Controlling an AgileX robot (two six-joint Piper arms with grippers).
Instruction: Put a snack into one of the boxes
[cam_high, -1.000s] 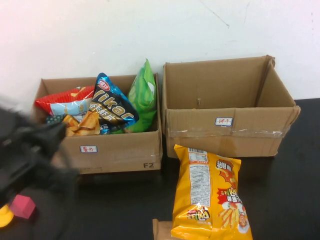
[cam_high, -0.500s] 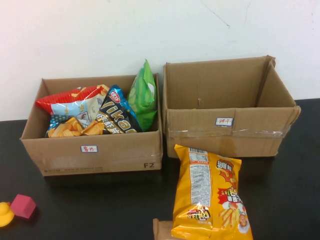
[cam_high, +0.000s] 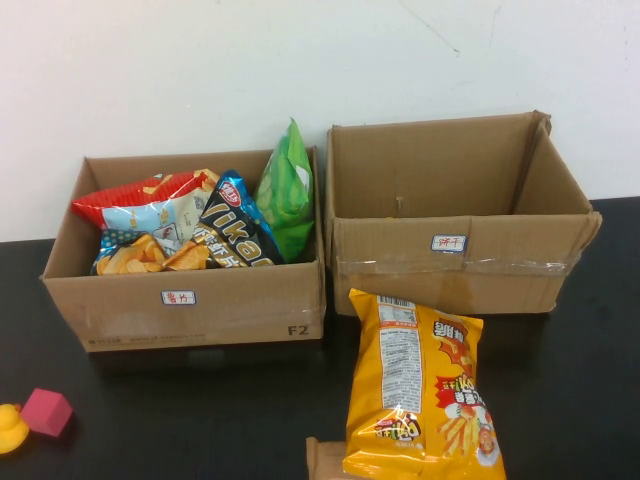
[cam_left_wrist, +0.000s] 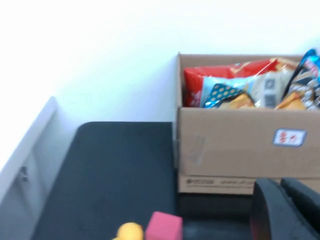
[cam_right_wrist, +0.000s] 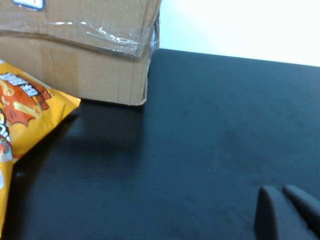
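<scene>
A large yellow snack bag lies flat on the black table in front of the empty right cardboard box. The left cardboard box holds several snack bags: a red one, a black-and-blue one and a green one. Neither arm shows in the high view. My left gripper is shut and empty, in front of the left box. My right gripper is shut and empty over bare table, to the right of the right box and the yellow bag.
A pink block and a yellow toy duck sit at the table's front left; both also show in the left wrist view, block and duck. A brown cardboard piece lies beside the yellow bag. A white wall stands behind the boxes.
My left arm, blurred in front of the left box a second ago, has withdrawn out of the high view. The black-and-blue bag has settled lower in the left box.
</scene>
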